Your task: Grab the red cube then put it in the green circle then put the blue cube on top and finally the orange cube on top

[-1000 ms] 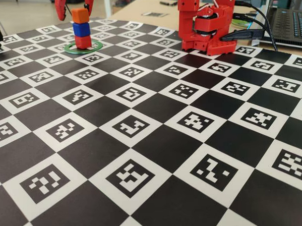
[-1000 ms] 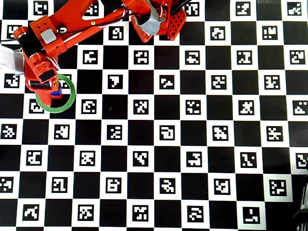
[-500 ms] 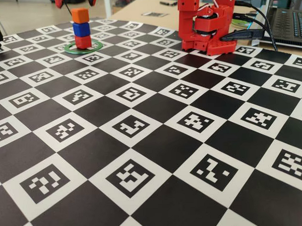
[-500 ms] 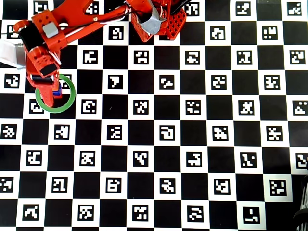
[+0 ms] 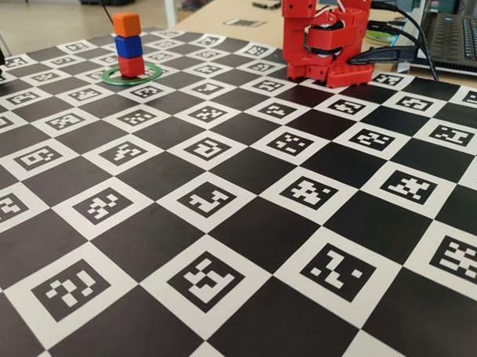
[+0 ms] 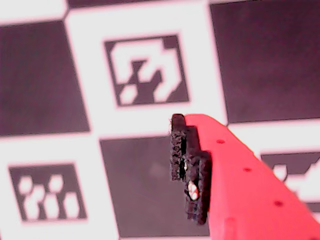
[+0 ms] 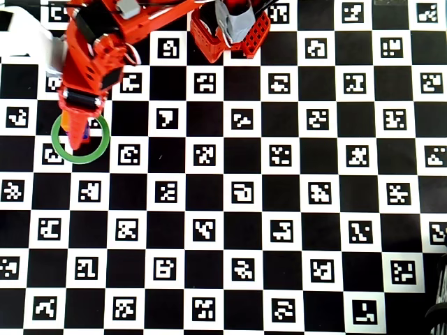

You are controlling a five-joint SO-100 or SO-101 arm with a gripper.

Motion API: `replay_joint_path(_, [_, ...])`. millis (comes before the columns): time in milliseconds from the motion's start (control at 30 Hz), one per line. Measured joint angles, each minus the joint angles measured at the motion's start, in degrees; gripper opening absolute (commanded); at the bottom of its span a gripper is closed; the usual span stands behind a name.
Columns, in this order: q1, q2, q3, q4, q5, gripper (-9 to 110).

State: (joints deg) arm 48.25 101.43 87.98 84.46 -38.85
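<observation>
Fixed view shows you the checkered board (image 5: 225, 249) running back to a 3-cube stack: red cube (image 5: 131, 65), blue cube (image 5: 128, 46), orange cube (image 5: 126, 24), inside the green circle (image 5: 109, 76). Behind stand the arm base (image 5: 328, 42) and a laptop (image 5: 457, 38). Your gripper (image 7: 75, 136) hangs above; you cannot tell its spread.

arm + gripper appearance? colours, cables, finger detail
Red-orange 3D-printed arm on a red base with a perforated foot plate. Black cables run off the base; thin wires follow the upper links. In the wrist view, a red finger with small holes and a black ridged pad.

No readable text; only coded square markers on the checkered board (image 5: 225, 249).
</observation>
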Motion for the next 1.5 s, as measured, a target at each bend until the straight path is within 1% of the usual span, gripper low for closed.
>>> replay_joint_path(133, [-7.38,1.67,4.57,-2.72,7.65,23])
replay_joint_path(267, [-15.29,3.43,11.34,-8.79,13.89,19])
replay_joint_path(333, [-19.25,5.01,16.08,-13.27,15.38,13])
replay_joint_path(400, [-23.29,7.56,21.62,-18.72,16.44,4])
replay_joint_path(500, [-28.83,12.83,30.76,-27.42,16.35,-2])
replay_joint_path(567, [-32.43,16.7,36.65,-32.43,13.71,-6])
replay_joint_path(667, [-37.27,21.88,45.09,-38.23,7.73,-6])
replay_joint_path(833, [-40.34,27.51,56.07,-44.56,-5.19,-6])
replay_joint_path(967, [-39.81,29.71,60.03,-45.53,-12.3,-6])
replay_joint_path(1133, [-39.2,37.0,67.24,-47.02,-17.05,-6])
replay_joint_path(1333, [-40.25,50.71,77.43,-46.67,-22.32,-6])
replay_joint_path(1500, [-41.84,64.25,86.75,-42.36,-26.81,-6])
